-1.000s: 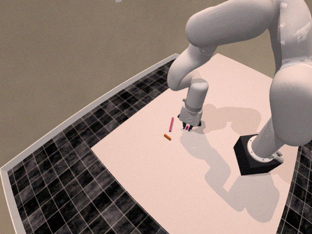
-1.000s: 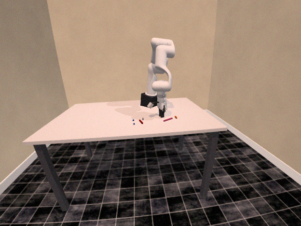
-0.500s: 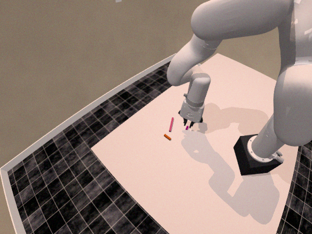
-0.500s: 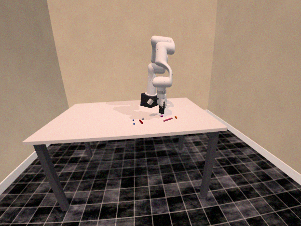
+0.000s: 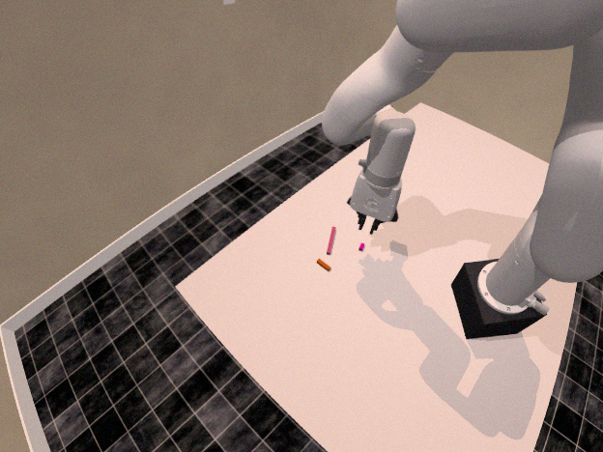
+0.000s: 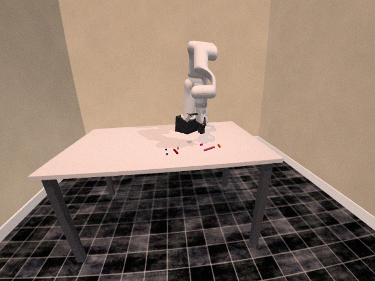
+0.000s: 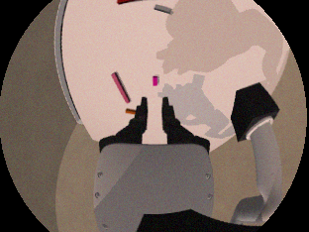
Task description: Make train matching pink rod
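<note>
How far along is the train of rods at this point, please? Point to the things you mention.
Looks done: no joints; the magenta rod (image 5: 361, 246) (image 6: 201, 144) (image 7: 155, 80) lies flat, apart from the others.
In hand: nothing; the pincer (image 5: 367, 230) (image 6: 202, 132) (image 7: 154, 104) is open above the table.
Left: probably joining magenta, grey (image 6: 178, 148) (image 7: 162, 9) and orange (image 5: 324, 265) (image 6: 219, 145) (image 7: 130, 111), all separate, then withdrawing.
</note>
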Controlling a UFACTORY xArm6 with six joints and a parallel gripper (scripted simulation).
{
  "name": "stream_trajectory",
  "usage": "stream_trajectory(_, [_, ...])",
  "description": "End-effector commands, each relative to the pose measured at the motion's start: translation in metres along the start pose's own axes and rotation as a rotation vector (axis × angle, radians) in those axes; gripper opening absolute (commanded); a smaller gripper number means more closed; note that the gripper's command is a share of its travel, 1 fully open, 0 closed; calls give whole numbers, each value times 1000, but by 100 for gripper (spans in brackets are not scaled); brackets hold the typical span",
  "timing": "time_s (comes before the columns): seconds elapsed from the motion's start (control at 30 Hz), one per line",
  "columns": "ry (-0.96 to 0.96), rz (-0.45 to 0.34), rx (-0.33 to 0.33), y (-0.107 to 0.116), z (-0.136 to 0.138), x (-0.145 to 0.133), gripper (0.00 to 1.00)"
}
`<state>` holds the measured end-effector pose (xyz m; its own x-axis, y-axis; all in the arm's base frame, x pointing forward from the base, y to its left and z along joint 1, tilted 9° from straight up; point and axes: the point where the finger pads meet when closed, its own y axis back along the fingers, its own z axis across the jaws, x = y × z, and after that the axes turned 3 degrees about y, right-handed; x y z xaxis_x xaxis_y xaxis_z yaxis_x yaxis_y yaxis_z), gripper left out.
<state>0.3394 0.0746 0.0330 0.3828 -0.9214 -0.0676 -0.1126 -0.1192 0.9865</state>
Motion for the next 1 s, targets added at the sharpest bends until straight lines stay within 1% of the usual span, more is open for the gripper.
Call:
stream_trajectory(0.0, [0, 0, 1, 2, -1, 0, 24])
stream_trajectory(0.03, [0, 0, 1, 3, -1, 0, 24])
stream_trajectory(0.07, [0, 0, 1, 3, -1, 0, 100])
stream_trajectory(0.77, [-5, 0, 1, 2, -1, 0, 100])
stream_trajectory(0.87, [-61, 1, 1, 2, -1, 5, 100])
stream_trajectory(0.97, [-212, 1, 0, 0, -1, 18, 100])
